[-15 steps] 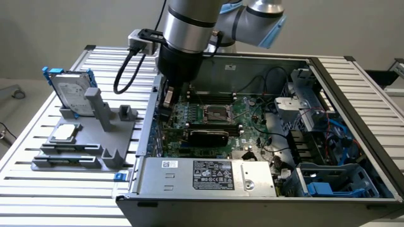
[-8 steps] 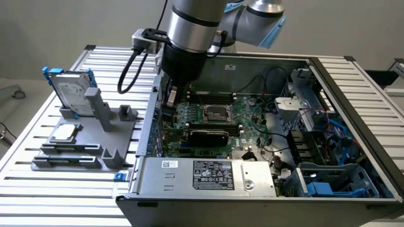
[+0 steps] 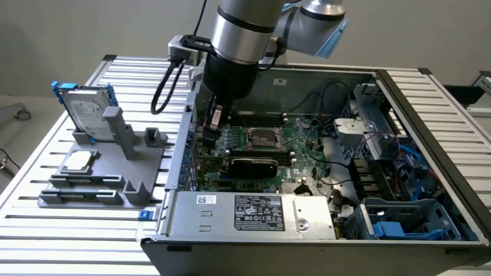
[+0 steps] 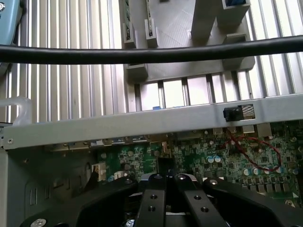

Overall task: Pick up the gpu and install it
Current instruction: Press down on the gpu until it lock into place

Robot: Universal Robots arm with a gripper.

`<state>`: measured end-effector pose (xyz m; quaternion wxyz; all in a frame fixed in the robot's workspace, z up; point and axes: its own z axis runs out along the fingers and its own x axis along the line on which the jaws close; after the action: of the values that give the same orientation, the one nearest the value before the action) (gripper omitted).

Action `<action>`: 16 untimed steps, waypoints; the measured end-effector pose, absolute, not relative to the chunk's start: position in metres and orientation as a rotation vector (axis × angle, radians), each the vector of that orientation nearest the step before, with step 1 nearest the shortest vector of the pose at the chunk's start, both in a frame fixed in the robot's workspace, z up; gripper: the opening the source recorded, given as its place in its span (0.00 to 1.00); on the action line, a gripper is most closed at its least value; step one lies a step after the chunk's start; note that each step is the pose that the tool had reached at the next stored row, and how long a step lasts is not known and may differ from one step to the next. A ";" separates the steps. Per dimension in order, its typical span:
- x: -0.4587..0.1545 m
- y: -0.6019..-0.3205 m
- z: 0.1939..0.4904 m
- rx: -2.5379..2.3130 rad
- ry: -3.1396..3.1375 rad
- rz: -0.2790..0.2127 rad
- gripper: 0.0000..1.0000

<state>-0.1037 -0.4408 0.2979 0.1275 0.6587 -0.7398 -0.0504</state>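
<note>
- Two black fingers [image 4: 156, 198] of the gripper [image 4: 166, 182] are seen pressed together in the wrist view, with nothing visibly held between them; the jaws are judged closed.
- In the exterior view the gripper [image 3: 216, 123] is lowered inside the open computer case [image 3: 429, 138], by the case wall nearest the grey fixture.
- The gpu [image 3: 253, 167] is found seated on the green motherboard [image 3: 299, 144], toward the case edge with the power supply; its black rounded cover faces up, and its long axis runs parallel to that edge, across the board from the fixture-side wall inward.
- The gripper is set apart from the gpu, nearer the far side of the case.
- A silver boxed power supply [image 3: 253, 213] with a printed label is mounted along the near case edge.
- A grey moulded fixture [image 3: 107, 167] stands beside the case, with a silver hard drive [image 3: 88, 112] in a blue frame held upright at its far corner.
- Everything is carried on a table of ribbed aluminium slats [image 3: 77, 230], before a plain pale wall.
</note>
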 end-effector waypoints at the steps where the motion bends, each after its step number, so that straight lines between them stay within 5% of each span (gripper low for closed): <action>1: -0.102 -0.441 0.298 1.917 -2.153 -0.147 0.11; 16: -0.068 -0.441 0.298 1.918 -2.153 -0.148 0.11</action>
<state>-0.0678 -0.4409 0.2979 0.1269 0.6589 -0.7397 -0.0509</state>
